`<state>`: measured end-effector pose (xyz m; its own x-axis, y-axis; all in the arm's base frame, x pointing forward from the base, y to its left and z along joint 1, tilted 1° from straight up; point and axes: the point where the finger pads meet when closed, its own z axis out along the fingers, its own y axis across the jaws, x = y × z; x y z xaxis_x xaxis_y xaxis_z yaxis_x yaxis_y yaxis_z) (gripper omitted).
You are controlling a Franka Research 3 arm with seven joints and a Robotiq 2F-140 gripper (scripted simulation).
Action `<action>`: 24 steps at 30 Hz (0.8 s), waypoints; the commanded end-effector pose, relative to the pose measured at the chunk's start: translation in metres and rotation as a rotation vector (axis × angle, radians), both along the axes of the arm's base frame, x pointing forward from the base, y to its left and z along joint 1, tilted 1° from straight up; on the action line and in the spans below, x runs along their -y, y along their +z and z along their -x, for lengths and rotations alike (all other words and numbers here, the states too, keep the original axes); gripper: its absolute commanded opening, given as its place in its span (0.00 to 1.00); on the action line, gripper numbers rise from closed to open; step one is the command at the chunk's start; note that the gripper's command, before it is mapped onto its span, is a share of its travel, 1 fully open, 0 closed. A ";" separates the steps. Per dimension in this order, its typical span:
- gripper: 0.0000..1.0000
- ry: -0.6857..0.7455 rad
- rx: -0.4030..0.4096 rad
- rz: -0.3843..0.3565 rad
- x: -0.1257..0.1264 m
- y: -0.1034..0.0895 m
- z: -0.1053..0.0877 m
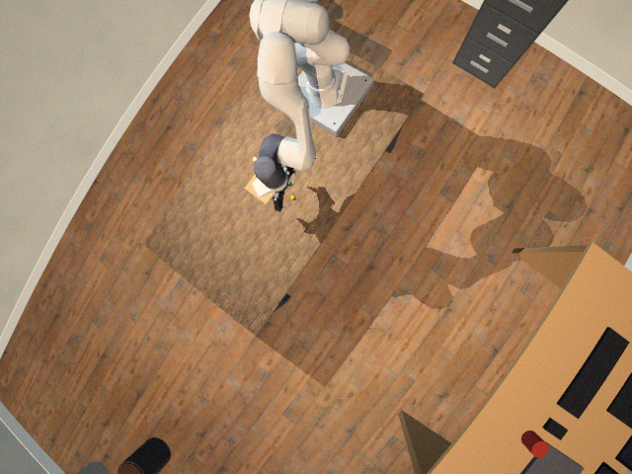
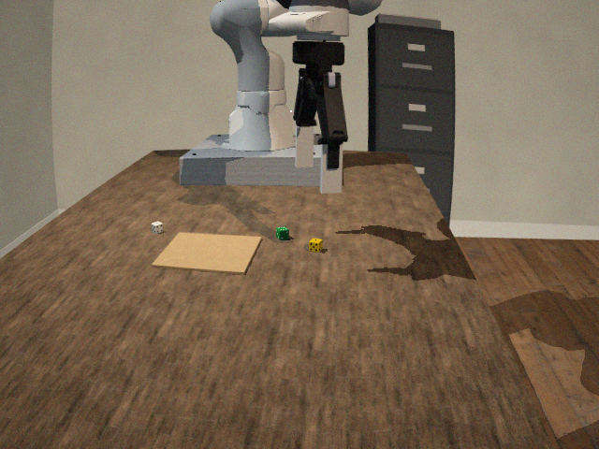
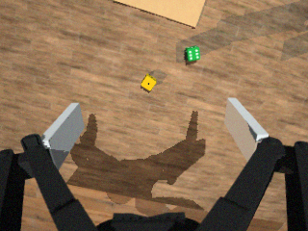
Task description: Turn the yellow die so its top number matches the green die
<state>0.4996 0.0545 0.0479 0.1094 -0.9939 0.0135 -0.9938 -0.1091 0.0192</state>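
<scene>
One pip tops the small yellow cubic die, off the mat on the wood-grain tabletop. Wide open and gripping nothing, the black tool hovers above; its wrist view puts the die beyond the pale fingertips. Six pips top the green die, near the thin tan mat. In the exterior view, a white die sits toward the left edge; a dark grey cabinet stands past the far right corner.
</scene>
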 end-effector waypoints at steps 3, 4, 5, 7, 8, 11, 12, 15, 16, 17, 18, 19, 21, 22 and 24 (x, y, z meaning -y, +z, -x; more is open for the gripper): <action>1.00 0.209 -0.003 -0.002 0.001 -0.002 0.001; 1.00 0.227 -0.003 -0.002 0.001 -0.002 0.001; 1.00 0.229 -0.003 -0.002 0.001 -0.002 0.001; 1.00 0.277 -0.003 -0.004 0.000 -0.003 0.001; 1.00 0.296 -0.003 -0.004 0.000 -0.003 0.001; 1.00 0.343 -0.004 -0.005 0.000 -0.003 0.001; 1.00 0.365 -0.004 -0.006 0.000 -0.004 0.001; 1.00 0.418 -0.004 -0.007 0.000 -0.004 0.001; 1.00 0.418 -0.004 -0.007 0.000 -0.004 0.001; 1.00 0.418 -0.004 -0.007 0.000 -0.004 0.001; 1.00 0.447 -0.004 -0.008 0.000 -0.004 0.001; 1.00 0.481 -0.004 -0.009 0.000 -0.004 0.001; 1.00 0.517 -0.004 -0.010 -0.001 -0.005 0.001; 1.00 0.535 -0.004 -0.010 -0.001 -0.005 0.001; 1.00 0.568 -0.005 -0.011 -0.001 -0.005 0.001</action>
<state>0.4996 0.0559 0.0444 0.4986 -0.8668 0.0027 -0.8667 -0.4985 0.0181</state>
